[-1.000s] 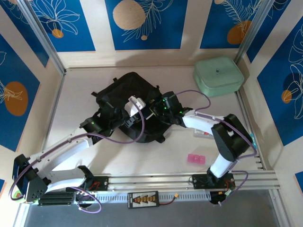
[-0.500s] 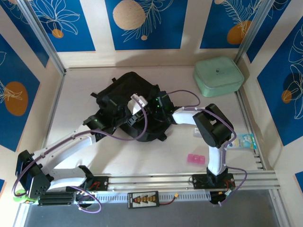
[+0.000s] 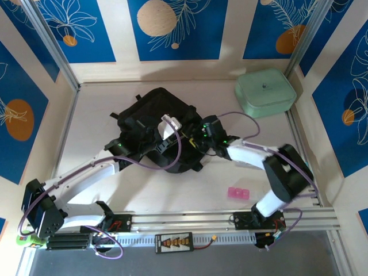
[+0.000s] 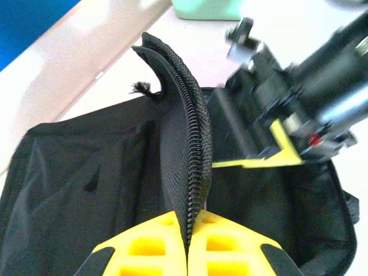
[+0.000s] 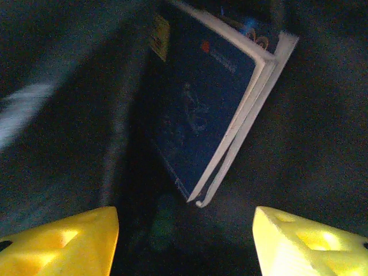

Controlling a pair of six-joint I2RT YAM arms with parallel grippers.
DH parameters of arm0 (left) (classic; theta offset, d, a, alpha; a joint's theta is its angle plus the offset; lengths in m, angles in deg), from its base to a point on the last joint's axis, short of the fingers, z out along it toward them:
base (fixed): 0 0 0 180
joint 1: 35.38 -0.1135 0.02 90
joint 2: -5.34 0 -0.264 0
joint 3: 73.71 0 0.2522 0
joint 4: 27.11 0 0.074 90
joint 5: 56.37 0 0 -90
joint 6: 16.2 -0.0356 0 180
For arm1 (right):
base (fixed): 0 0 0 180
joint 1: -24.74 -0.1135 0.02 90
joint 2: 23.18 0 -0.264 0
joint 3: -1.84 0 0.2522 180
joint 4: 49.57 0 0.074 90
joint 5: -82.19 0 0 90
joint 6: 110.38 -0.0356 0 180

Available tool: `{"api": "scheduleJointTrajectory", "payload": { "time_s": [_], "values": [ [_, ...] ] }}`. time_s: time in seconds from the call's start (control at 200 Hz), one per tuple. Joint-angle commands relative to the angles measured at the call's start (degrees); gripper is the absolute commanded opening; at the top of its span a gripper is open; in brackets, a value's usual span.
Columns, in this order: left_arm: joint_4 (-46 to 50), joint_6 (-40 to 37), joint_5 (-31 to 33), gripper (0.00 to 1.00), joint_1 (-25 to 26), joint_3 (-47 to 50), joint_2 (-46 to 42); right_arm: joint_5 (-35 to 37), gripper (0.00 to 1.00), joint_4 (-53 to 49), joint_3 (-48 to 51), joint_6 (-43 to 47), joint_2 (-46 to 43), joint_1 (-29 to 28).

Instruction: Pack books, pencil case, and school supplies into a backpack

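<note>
1. Backpacks: you have one backpack (image 3: 150,109), black and soft, lying about the middle of the table (image 3: 190,190) with both arms reaching to it.
2. Books: through the right wrist camera you can count one blue book (image 5: 201,109) for certain. It lies tilted in the dark inside of the backpack, cover showing, white page edges toward the lower right. A second white edge runs just beside the first. It may be another thin book under it, but the view is too dim to say.
3. School supplies: one pink block (image 3: 238,193) lies on the bare table, on the near right of the backpack. It is well apart from the backpack and nothing touches it.
4. Cases: one mint green case (image 3: 264,92) sits in the far right corner of the table, apart from everything else.
5. Pincers: two. Your left pincer (image 4: 188,233) is closed tight on the backpack's zip edge (image 4: 192,149). Its yellow fingers meet on the black toothed strip and hold it upright, and the mouth of the backpack gapes on either side.
6. Your right pincer (image 5: 184,241) stands wide apart at the backpack's mouth, pointing at the blue book. Nothing lies between its fingers (image 5: 63,238), and they touch nothing that you can see.
</note>
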Motion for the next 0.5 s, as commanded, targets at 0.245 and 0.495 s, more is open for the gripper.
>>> {"api": "scheduleJointTrajectory", "payload": {
  "time_s": [0.245,0.495],
  "values": [
    [3.2,8.0,-21.4,0.5,-2.0,-5.2,5.0,10.0,0.74,-25.5,7.1,8.3,-28.5,5.8],
    [0.6,23.2,-8.7,0.84,-8.3,0.0,0.5,8.3,0.82,-32.2,3.1,13.9,-31.7,6.1]
  ]
}}
